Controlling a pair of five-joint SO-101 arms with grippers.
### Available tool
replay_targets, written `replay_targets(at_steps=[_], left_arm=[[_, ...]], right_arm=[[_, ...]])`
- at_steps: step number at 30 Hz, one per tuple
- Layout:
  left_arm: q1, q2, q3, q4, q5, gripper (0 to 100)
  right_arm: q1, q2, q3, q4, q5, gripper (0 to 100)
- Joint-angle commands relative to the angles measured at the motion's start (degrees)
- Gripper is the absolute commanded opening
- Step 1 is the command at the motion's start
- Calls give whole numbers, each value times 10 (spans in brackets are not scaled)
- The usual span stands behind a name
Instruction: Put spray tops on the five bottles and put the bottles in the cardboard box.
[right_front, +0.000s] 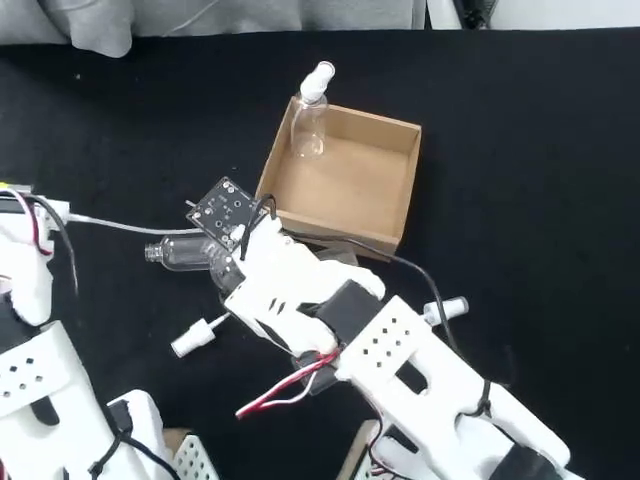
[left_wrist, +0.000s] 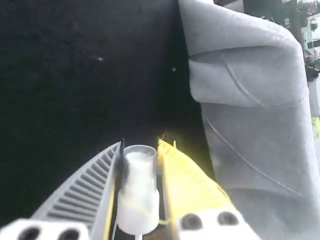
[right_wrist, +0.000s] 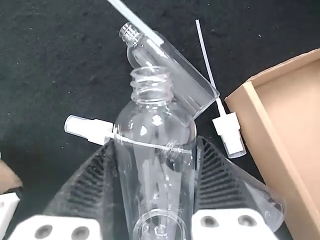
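My right gripper (right_wrist: 156, 142) is shut on a clear bottle (right_wrist: 155, 155) with a bare threaded neck, held just beside the cardboard box (right_front: 345, 180) near its left front corner. A second uncapped bottle (right_front: 180, 254) lies on the black cloth right beyond it. One bottle with a spray top (right_front: 310, 110) leans in the box's far left corner. My left gripper (left_wrist: 141, 142) sits at the table's left edge, shut on a white spray top (left_wrist: 136, 195). Loose spray tops lie at the left front (right_front: 195, 338) and beside the right arm (right_front: 445, 310).
Another spray top with its thin tube (right_wrist: 227, 132) lies close to the box wall (right_wrist: 280, 125). Grey fabric (left_wrist: 250, 100) bunches along the table's far edge. The rest of the box floor (right_front: 350, 190) is bare.
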Motion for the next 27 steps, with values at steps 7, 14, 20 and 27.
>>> replay_targets(at_steps=[7,14,20,27], left_arm=[[15,-15,-22,-16,4,27],[15,-15,-22,-12,4,27],[15,-15,-15,-10,4,27],[14,-16,-6,-11,4,27]], right_arm=[[16,-30,0,-18,45,78],[17,-30,24,-55,50,78],[28,-30,26,-61,51,78],[45,-30,31,-75,70,78]])
